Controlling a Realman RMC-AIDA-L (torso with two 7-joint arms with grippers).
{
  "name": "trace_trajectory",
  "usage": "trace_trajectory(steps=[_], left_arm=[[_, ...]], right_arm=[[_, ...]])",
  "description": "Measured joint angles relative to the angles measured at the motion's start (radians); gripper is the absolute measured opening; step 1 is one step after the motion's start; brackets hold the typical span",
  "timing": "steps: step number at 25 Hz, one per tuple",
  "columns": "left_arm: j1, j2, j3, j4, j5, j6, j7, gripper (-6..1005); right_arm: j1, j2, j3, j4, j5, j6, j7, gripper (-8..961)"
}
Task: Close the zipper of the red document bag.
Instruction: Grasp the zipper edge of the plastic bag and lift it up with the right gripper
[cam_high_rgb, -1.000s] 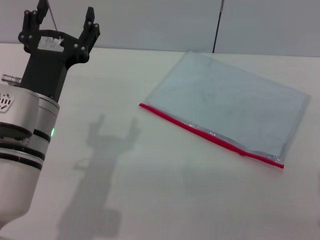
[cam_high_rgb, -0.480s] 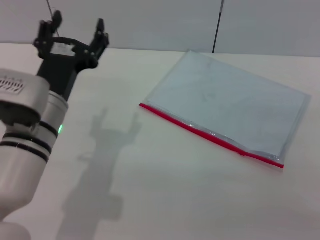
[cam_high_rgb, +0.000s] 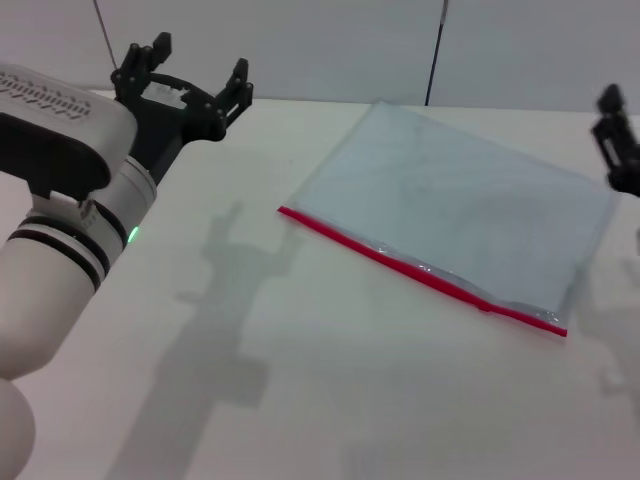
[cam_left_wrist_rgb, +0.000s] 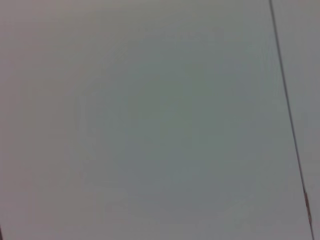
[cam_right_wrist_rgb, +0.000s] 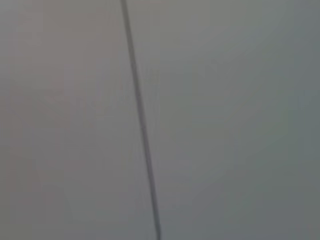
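Bag (cam_high_rgb: 460, 210) lies flat on the desk (cam_high_rgb: 300, 400), toward the robot's right, turned at a slant, with the red zipper (cam_high_rgb: 420, 268) along its near long edge. Slider is too small to pick out, maybe a small bump near the right end of the strip, so which end to pull from is a guess. Left gripper (cam_high_rgb: 185, 80) sits high over the far left of the desk, well apart from the bag, fingers (cam_high_rgb: 238, 85) spread and holding nothing. Right gripper (cam_high_rgb: 618, 135) just shows at the right edge near the bag's far corner; cannot tell its finger state. Both wrist views show only blank grey wall, no bag.

Risks, as I judge them: nothing pins the bag, so a 1-handed pull on the slider would likely drag the thin slick plastic across the desk. Zipper lies flush on the desk, so fingers may skid off or pinch plastic instead. Slanted edge means a straight pull could run off line.
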Motion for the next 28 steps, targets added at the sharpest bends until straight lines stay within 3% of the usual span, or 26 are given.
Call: trace_trajectory(steps=[2,6,10,13,17,20,23,28], left_arm=[[0.0,-0.003,-0.002,0.005,-0.001,0.015,0.03,845],[0.007,0.0,-0.023,0.04,-0.003,0.081,0.043,843],[0.013,0.002,-0.054,0.064,0.002,0.145,0.043,840],[0.014,-0.001,-0.079,0.075,0.006,0.192,0.044,838],[0.016,0.001,-0.092,0.083,0.008,0.216,0.046,836],[0.016,0.005,-0.102,0.085,0.012,0.238,0.047,834],[0.015,0.0,-0.124,0.092,0.019,0.268,0.047,832],[0.015,-0.003,-0.132,0.09,0.02,0.273,0.051,829]], right_arm=[[0.0,-0.023,0.031,-0.059,0.003,-0.11,-0.065,662],[-0.024,-0.03,0.138,-0.157,0.003,-0.351,-0.21,663],[-0.076,-0.023,0.25,-0.224,0.0,-0.532,-0.308,660],[-0.102,-0.017,0.362,-0.259,0.0,-0.758,-0.35,648],[-0.135,0.004,0.497,-0.284,-0.006,-0.998,-0.399,632],[-0.17,0.038,0.6,-0.296,-0.006,-1.154,-0.475,620],[-0.216,0.091,0.713,-0.306,-0.007,-1.291,-0.573,618],[-0.312,0.235,0.889,-0.327,-0.058,-1.435,-0.761,616]])
